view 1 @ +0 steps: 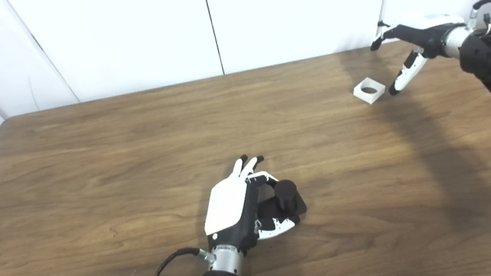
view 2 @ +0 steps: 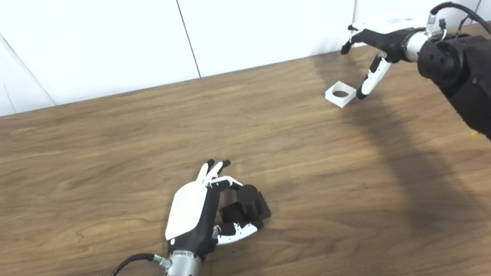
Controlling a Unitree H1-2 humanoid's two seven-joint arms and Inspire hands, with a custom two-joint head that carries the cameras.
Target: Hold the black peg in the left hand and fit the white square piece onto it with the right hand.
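On the wooden table (view 1: 91, 175), toward the near edge and a little left of centre, the left hand (view 1: 235, 205) lies with its white back turned up and its fingers (view 1: 248, 163) stretched forward, spread apart rather than curled. Its thumb (view 1: 277, 228) reaches along the near side of the black peg (view 1: 286, 194) — a short upright cylinder on a flat black base — while one finger bends in toward the peg from the far side. Whether thumb or finger actually touches the peg cannot be told; the peg's base sits flat on the table.

Well apart from this, near the far right corner, the white square piece (view 1: 369, 90) lies flat, its round hole facing up. Just beside it on the right, the right hand (view 1: 407, 45) hangs above the table with fingers spread — one fingertip (view 1: 394, 89) points down close to the piece's right edge, holding nothing.
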